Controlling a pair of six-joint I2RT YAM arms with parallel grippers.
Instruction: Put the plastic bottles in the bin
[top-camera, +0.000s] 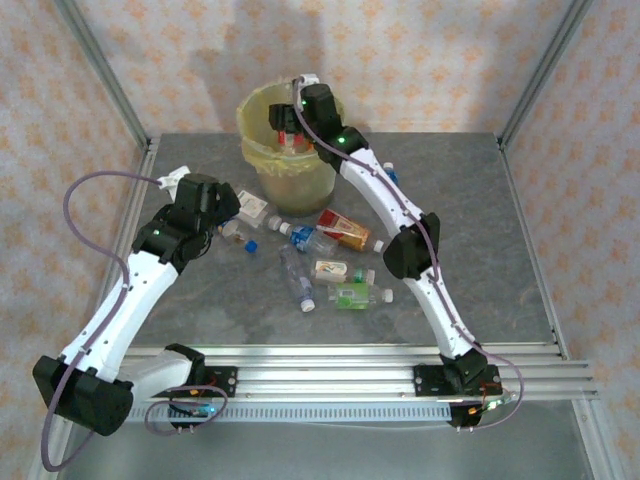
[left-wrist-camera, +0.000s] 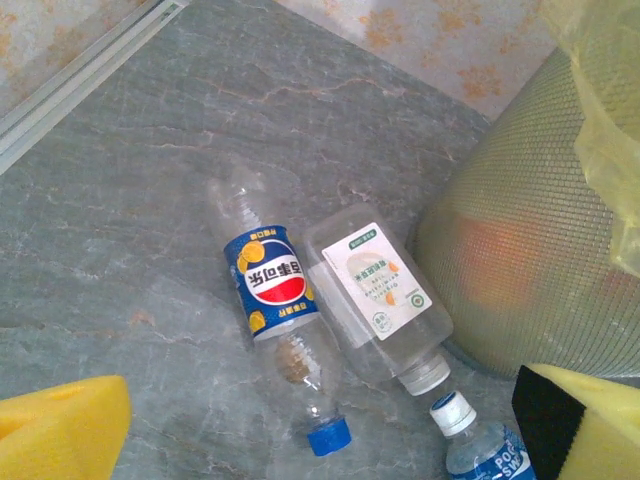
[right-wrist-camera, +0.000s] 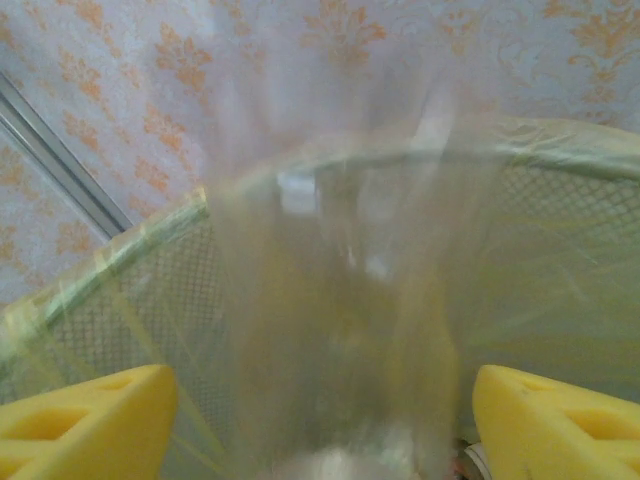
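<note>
The bin (top-camera: 262, 152), lined with a yellowish bag, stands at the back of the table. My right gripper (top-camera: 291, 112) hangs over its mouth. In the right wrist view its yellow pads (right-wrist-camera: 88, 422) stand wide apart, and a blurred clear bottle (right-wrist-camera: 330, 330) shows between them, touching neither, above the bin's rim (right-wrist-camera: 120, 255). My left gripper (top-camera: 232, 216) is open, well above the table beside the bin. Below it lie a blue-labelled bottle (left-wrist-camera: 275, 320), a white-labelled bottle (left-wrist-camera: 375, 300) and a blue-and-white one (left-wrist-camera: 480, 448).
Several more bottles lie mid-table: an orange-labelled one (top-camera: 347, 230), a white-labelled one (top-camera: 331, 270), a green-labelled one (top-camera: 355, 296) and a clear one (top-camera: 296, 275). The bin's mesh wall (left-wrist-camera: 530, 290) is close on the left gripper's right. Frame posts stand at the table's back corners.
</note>
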